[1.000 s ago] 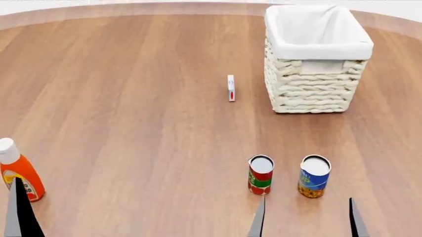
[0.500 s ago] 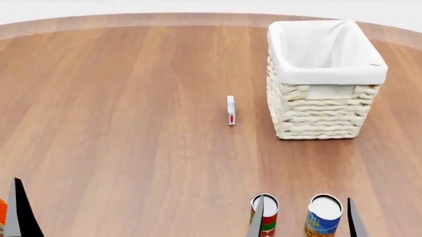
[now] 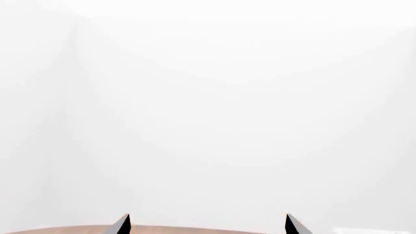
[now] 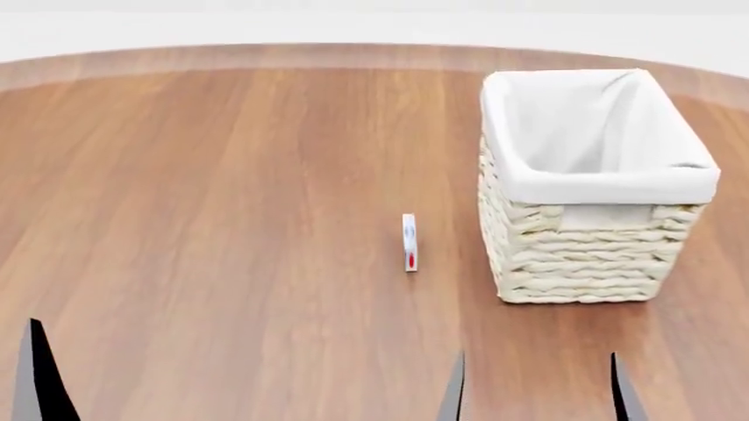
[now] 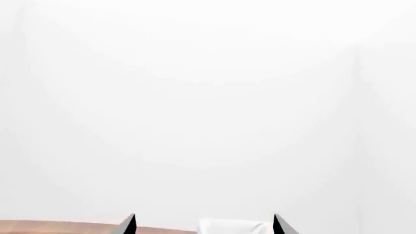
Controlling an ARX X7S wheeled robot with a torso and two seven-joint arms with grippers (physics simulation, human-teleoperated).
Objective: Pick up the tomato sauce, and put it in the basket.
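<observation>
The tomato sauce can is out of view in every current frame. The cream wicker basket point(image 4: 591, 237) with a white cloth liner stands at the right on the wooden table; its liner also shows between the fingertips in the right wrist view point(image 5: 234, 227). My right gripper point(image 4: 536, 390) is open and empty at the bottom edge, nearer me than the basket; it also shows in its own wrist view point(image 5: 204, 224). My left gripper is open and empty in its wrist view point(image 3: 206, 224). Only one of its fingertips point(image 4: 38, 377) shows at the head view's bottom left.
A small white upright box with red and blue marks point(image 4: 410, 242) stands left of the basket. The round wooden table point(image 4: 234, 175) ends in a curved far edge, with white beyond it.
The head view has moved forward. The basket and the small box slid down the picture. The two cans and the orange bottle dropped out of sight below the bottom edge.
</observation>
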